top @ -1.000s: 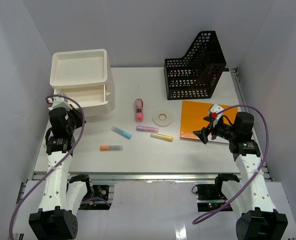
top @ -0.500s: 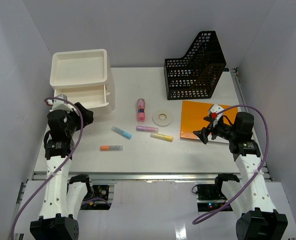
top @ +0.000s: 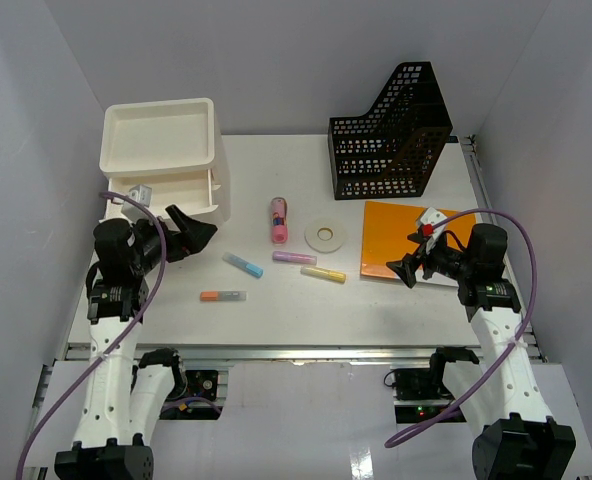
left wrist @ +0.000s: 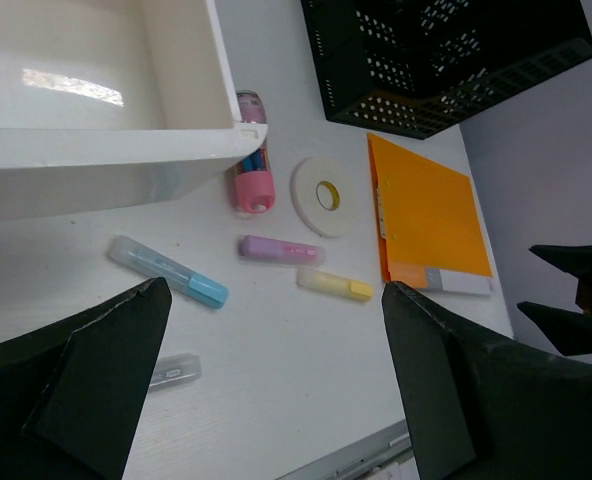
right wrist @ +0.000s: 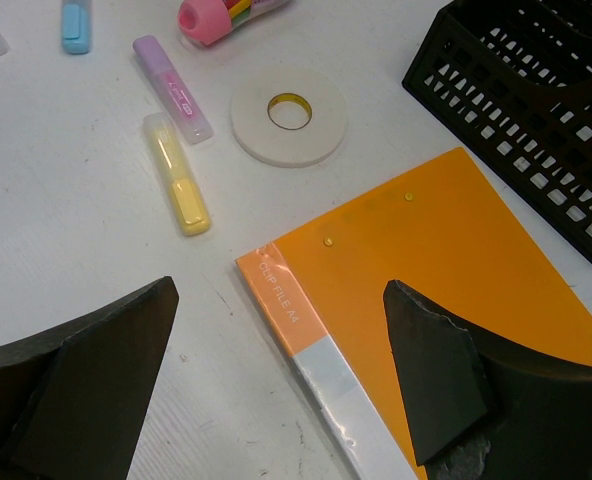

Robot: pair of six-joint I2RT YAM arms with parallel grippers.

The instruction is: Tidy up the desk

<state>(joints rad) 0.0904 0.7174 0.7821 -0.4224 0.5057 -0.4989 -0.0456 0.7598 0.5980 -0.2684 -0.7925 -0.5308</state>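
Black-fingered and parted wide at the left gripper (top: 198,230), with nothing held. A second ago nearly shut and tucked against the near left corner of the white drawer box (top: 161,150). Now drawn back from that box, clear of it, and swung rightward to point across the desk (top: 276,315). Hangs over bare white tabletop just near of the box front. Faces a blue highlighter (top: 243,264) a little past the fingertips and an orange marker (top: 222,296) nearer the rail.

Much the same at the right gripper (top: 408,262): spread wide, empty, in the same place as a second ago. Hovers over the near left corner of an orange folder (top: 391,240), with that corner framed between the two fingers in the right wrist view. Not touching it.

Farther out, no change among the loose things in the middle:
- a purple highlighter (top: 294,257) and a yellow highlighter (top: 323,273), side by side
- a white tape roll (top: 325,235), lying flat just beyond them
- a pink tube (top: 278,220), left of the roll
- a black mesh file holder (top: 391,140), upright at the far right, just behind the folder

As for the desk: lies flat and white under both arms, walled in white, with a metal rail along its near edge.
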